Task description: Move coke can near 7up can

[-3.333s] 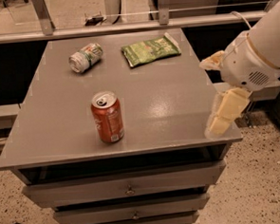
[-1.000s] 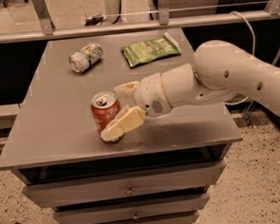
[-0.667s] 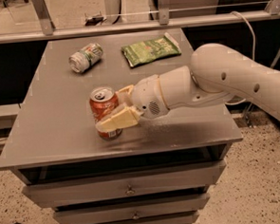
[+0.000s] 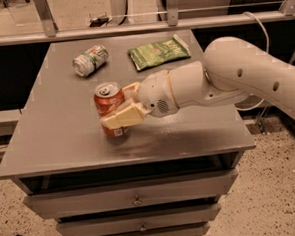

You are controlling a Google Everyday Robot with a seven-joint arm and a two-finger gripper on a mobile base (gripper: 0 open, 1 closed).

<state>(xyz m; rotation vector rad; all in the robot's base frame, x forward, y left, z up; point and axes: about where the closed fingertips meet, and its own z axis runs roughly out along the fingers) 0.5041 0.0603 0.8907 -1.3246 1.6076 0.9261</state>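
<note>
The coke can, red-orange with a silver top, is held upright just above the grey table, left of its middle. My gripper comes in from the right and its tan fingers clasp the can, one across its front and one behind its right side. The can's base has just lifted off the tabletop. The 7up can, green and silver-white, lies on its side at the table's back left, about one can's height beyond the coke can.
A flat green snack bag lies at the back, right of the 7up can. A metal rail runs behind the table. Drawers sit below the front edge. My white arm spans the table's right half.
My arm swung in from the table's right edge to the coke can. Over the last second the front finger rose and closed in against the can. The can has begun to rise.
</note>
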